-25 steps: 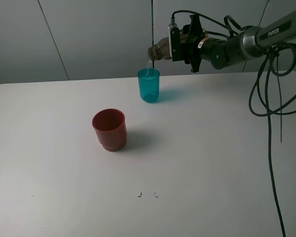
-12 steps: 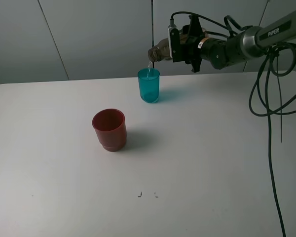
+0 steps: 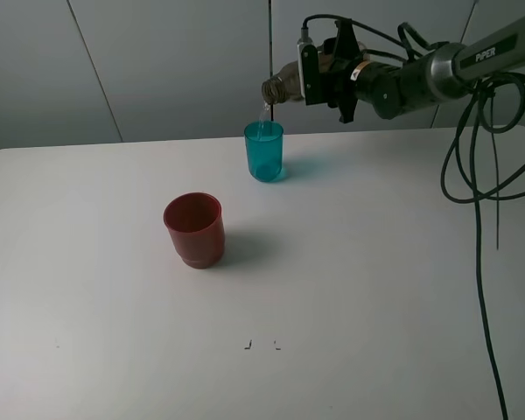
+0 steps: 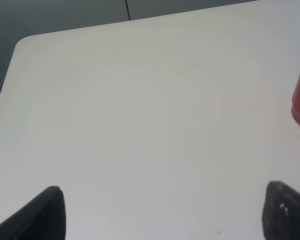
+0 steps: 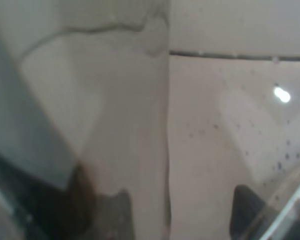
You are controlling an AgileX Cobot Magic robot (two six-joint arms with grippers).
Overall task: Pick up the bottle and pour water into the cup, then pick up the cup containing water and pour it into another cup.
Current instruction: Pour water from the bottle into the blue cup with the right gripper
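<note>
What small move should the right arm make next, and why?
Probably keep tipping the smoky grey-brown plastic bottle slightly further: the right gripper holds it tilted, and a thin stream falls into the small translucent teal plastic cup below its neck.

Translucent teal-blue cup [image 3: 263,151]; dark-red cup [image 3: 193,229] in front of it. Smoky grey-brown bottle [image 3: 281,87] above it. Plain white bench [image 3: 376,289].

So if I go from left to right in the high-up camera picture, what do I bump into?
Red cup → blue cup → robot arm. The bottle overlaps the blue cup, so I skipped it.
</note>
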